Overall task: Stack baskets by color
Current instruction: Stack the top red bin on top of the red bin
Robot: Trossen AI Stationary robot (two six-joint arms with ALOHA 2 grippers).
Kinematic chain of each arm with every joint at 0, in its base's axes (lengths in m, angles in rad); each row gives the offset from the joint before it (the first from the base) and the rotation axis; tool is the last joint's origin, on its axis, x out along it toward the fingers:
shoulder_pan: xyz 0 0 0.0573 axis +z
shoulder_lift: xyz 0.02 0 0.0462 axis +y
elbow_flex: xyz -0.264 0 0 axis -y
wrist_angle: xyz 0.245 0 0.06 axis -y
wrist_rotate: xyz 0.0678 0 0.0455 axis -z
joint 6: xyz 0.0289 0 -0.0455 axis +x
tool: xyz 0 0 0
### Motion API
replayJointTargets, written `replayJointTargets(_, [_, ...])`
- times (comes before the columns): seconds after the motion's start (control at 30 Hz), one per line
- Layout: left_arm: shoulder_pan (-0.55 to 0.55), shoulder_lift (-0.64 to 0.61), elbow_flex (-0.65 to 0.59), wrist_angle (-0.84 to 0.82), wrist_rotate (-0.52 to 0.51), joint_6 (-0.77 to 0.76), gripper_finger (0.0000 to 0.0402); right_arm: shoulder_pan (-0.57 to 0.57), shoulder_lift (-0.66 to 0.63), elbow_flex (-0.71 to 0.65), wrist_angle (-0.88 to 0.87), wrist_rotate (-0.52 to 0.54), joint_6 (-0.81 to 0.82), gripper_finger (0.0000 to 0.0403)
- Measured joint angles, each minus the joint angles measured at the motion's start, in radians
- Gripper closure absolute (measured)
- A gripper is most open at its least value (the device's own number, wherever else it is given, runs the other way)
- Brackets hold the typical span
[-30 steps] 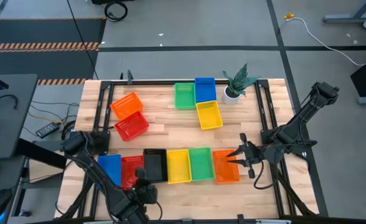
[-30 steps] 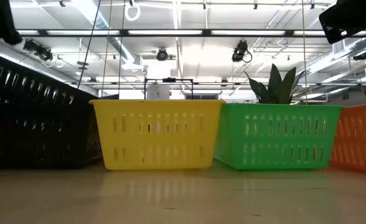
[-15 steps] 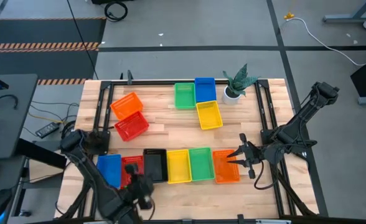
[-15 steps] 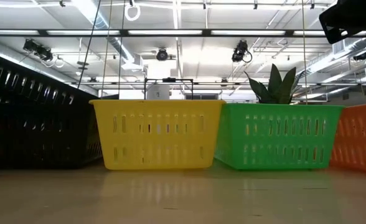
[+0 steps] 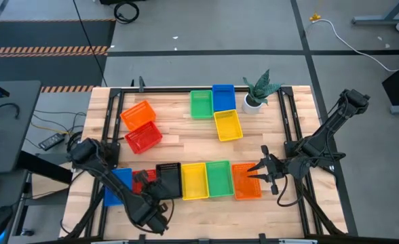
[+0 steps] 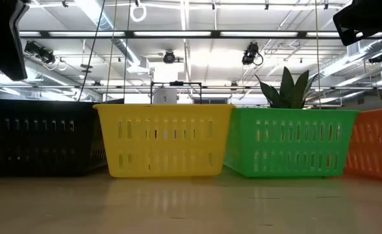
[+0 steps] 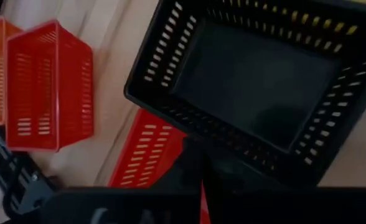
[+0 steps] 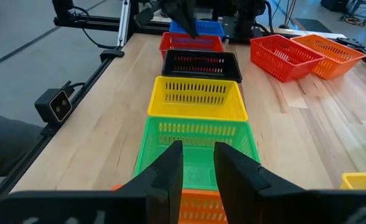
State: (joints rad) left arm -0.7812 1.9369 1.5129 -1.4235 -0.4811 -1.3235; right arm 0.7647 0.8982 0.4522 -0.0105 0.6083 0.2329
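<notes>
On the high view the table [image 5: 186, 135] carries baskets in two groups, and none looks stacked yet. Toward six o'clock runs a row: blue basket [image 5: 118, 183], red basket [image 5: 142, 181], black basket [image 5: 168, 177], yellow basket [image 5: 195, 180], green basket [image 5: 218, 177], orange basket [image 5: 245, 181] — each touching its neighbour. Toward twelve o'clock sit a second green [image 5: 200, 104] and a second blue [image 5: 223, 97] side by side, a second yellow [image 5: 227, 125] just below them, and near ten o'clock a second orange [image 5: 138, 114] beside a second red [image 5: 143, 137].

The left gripper [image 5: 157, 196] is at seven o'clock, jaws pressed together in the air above the black basket, which shows close up in the left wrist view, the red one beside it. The right gripper [image 5: 262, 169] waits at four o'clock over the orange basket, fingers spread, holding nothing.

By my reading the sorting has barely begun — every colour pair still needs joining.
</notes>
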Motion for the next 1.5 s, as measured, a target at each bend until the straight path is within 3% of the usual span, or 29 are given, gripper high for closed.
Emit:
replayJointTargets(0.23, [-0.001, -0.001, 0.096, -0.092, -0.096, -0.009, 0.0390, 0.000, 0.000, 0.000, -0.002, 0.000, 0.000, 0.0307])
replayJointTargets(0.37, [0.020, -0.002, 0.151, -0.150, -0.185, -0.170, 0.0396, 0.000, 0.000, 0.000, -0.003, 0.000, 0.000, 0.0307])
replayJointTargets(0.5, [0.110, -0.022, 0.163, -0.148, -0.229, -0.214, 0.0395, 0.000, 0.000, 0.000, -0.003, 0.000, 0.000, 0.0307])
replayJointTargets(0.6, [0.204, -0.032, 0.151, -0.141, -0.212, -0.114, 0.0380, 0.000, 0.001, 0.000, -0.002, 0.000, 0.000, 0.0307])
replayJointTargets(0.7, [0.327, -0.078, 0.074, -0.140, -0.138, -0.015, 0.0356, 0.000, 0.015, 0.000, -0.002, 0.000, 0.000, 0.0307])
replayJointTargets(0.83, [0.488, -0.194, -0.128, -0.099, 0.001, 0.061, 0.0319, 0.001, 0.056, 0.000, -0.007, -0.004, 0.006, 0.0307])
replayJointTargets(1.0, [0.641, -0.437, -0.413, 0.157, 0.145, 0.157, 0.0258, 0.008, 0.126, 0.000, 0.000, -0.008, 0.026, 0.0307])
replayJointTargets(1.17, [0.705, -0.605, -0.628, 0.400, 0.172, 0.291, 0.0208, 0.008, 0.197, 0.000, 0.044, -0.007, 0.026, 0.0307])
replayJointTargets(1.3, [0.704, -0.624, -0.737, 0.500, 0.176, 0.341, 0.0205, 0.008, 0.234, 0.000, 0.058, -0.007, 0.021, 0.0307])
replayJointTargets(1.5, [0.679, -0.592, -0.788, 0.530, 0.190, 0.360, 0.0248, 0.008, 0.259, 0.000, 0.083, -0.007, -0.006, 0.0307])
